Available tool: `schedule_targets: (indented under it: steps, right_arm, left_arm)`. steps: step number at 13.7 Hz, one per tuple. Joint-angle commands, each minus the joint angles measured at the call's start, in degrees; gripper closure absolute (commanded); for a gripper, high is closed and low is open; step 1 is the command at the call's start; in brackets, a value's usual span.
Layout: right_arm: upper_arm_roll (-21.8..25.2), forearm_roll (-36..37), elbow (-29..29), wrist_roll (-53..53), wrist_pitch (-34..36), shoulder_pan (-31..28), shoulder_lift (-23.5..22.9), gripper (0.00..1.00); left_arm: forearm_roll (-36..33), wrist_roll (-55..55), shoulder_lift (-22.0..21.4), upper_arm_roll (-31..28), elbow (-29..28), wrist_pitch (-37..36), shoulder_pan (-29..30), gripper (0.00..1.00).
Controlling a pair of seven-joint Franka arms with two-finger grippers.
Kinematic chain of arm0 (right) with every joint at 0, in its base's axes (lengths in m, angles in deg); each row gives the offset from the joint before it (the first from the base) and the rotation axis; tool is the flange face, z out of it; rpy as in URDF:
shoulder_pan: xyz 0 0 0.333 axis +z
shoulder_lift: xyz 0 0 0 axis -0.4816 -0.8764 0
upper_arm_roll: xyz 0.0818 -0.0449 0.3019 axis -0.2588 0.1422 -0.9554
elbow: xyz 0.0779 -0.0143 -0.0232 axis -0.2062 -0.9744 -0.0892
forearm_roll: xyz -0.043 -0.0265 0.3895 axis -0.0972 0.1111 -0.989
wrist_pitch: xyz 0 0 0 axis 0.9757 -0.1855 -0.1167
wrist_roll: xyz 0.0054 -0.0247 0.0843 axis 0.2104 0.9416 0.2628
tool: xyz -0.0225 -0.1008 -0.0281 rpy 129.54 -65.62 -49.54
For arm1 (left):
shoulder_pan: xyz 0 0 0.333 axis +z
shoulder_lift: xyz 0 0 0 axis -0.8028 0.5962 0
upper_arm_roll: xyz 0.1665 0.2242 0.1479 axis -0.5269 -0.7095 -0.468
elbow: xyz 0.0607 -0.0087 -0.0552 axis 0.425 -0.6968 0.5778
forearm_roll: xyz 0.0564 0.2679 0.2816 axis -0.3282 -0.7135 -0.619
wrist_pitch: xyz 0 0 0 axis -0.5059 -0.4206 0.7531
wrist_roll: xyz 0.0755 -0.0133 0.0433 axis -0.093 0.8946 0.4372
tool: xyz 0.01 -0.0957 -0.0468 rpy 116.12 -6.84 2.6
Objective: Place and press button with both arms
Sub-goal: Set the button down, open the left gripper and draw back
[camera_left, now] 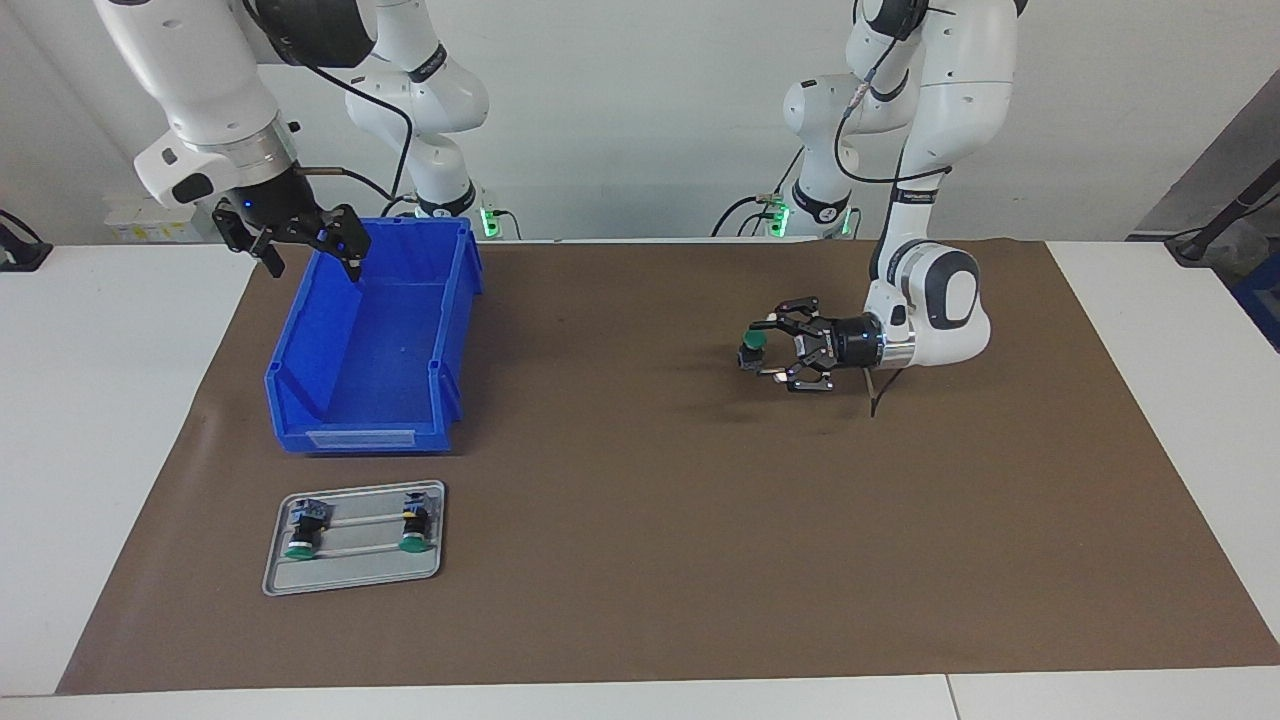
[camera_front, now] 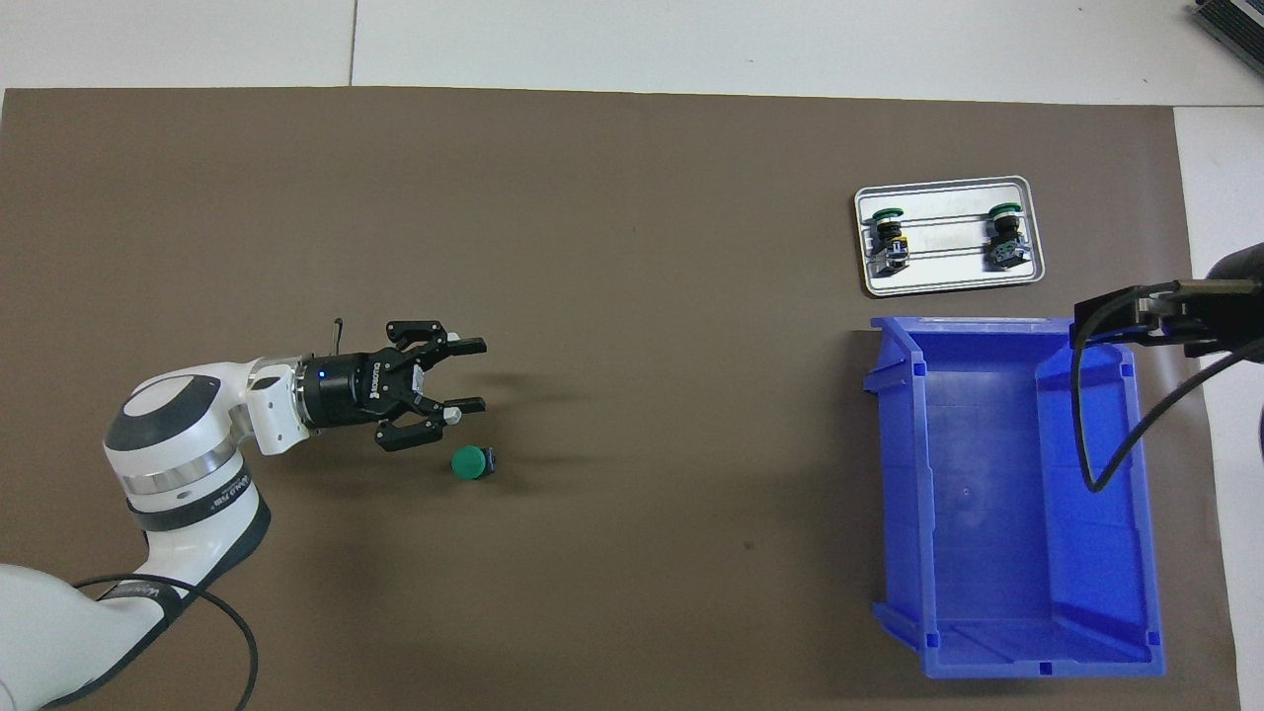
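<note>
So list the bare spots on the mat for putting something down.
Bare: the mat between the standing button and the blue bin. Crowded: around the tray and bin, under the right gripper.

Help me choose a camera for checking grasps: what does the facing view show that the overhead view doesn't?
Only facing: the right gripper whole, open, over the bin's end nearest the tray. Here the button seems to sit between the left gripper's fingers. Only overhead: the button stands on the mat, clearly apart from the open left gripper. Both: the bin, and the tray with two more buttons.
</note>
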State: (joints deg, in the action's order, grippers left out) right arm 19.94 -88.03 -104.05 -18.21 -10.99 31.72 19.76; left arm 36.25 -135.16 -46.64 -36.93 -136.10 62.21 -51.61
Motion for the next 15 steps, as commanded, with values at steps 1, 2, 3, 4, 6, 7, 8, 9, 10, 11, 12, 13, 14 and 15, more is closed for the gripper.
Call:
schedule_targets:
  steps: [1,2,3,4,6,7,8,9,10,11,12,13,14,15]
  right_arm:
    - [-0.16,-0.43,0.55,-0.34,0.86,-0.12,-0.04,0.0]
    - [-0.16,-0.43,0.55,-0.34,0.78,-0.12,-0.04,0.0]
    - [-0.16,-0.43,0.55,-0.43,0.78,-0.12,-0.04,0.0]
    - [-0.16,-0.43,0.55,-0.34,0.78,-0.12,-0.04,0.0]
    - [-0.16,-0.51,0.55,-0.43,0.95,-0.12,-0.04,0.0]
    - [-0.16,-0.43,0.55,-0.34,0.86,-0.12,-0.04,0.0]
    - [-0.16,-0.43,0.55,-0.43,0.86,-0.12,-0.04,0.0]
    - [-0.16,-0.43,0.55,-0.43,0.86,-0.12,-0.04,0.0]
    - [-0.16,-0.43,0.55,-0.34,0.86,-0.21,-0.04,0.0]
    - [-0.16,-0.43,0.55,-0.43,0.86,-0.12,-0.04,0.0]
    - [-0.16,-0.43,0.55,-0.43,0.86,-0.12,-0.04,0.0]
    - [-0.16,-0.43,0.55,-0.34,0.86,-0.12,-0.04,0.0]
    - [-0.16,-0.43,0.55,-0.34,0.86,-0.12,-0.04,0.0]
    - [-0.16,-0.43,0.55,-0.34,0.86,-0.12,-0.04,0.0]
  left_arm:
    - [-0.28,13.17,-1.39,0.14,5.38,3.53,-0.47,0.28]
    - [-0.54,18.16,-2.62,0.49,7.05,7.02,-0.74,0.28]
    - [-0.89,25.87,-3.76,0.84,9.59,10.97,-1.26,0.28]
    - [-2.72,33.52,-4.64,1.45,12.49,13.62,-1.88,0.28]
    - [-11.04,44.44,-4.91,2.51,17.85,14.97,-2.15,0.28]
    - [-15.87,49.8,-5.0,2.52,20.05,14.71,-2.23,0.28]
    - [-22.1,54.9,-5.44,2.6,22.25,14.09,-2.23,0.28]
    - [-28.43,60.17,-5.79,3.21,24.36,13.39,-2.15,0.28]
    - [-33.19,65.01,-5.88,3.22,26.21,11.3,-2.06,0.28]
    - [-38.11,68.97,-6.05,2.96,28.23,8.67,-1.88,0.28]
    - [-45.81,72.58,-6.32,2.87,30.6,5.59,-1.45,0.29]
    - [-53.2,75.75,-7.62,2.87,31.66,3.13,-1.53,0.28]
    - [-60.76,79.35,-9.73,3.04,31.41,2.32,-2.14,0.29]
    - [-66.84,83.82,-11.75,3.39,30.72,1.79,-2.75,0.29]
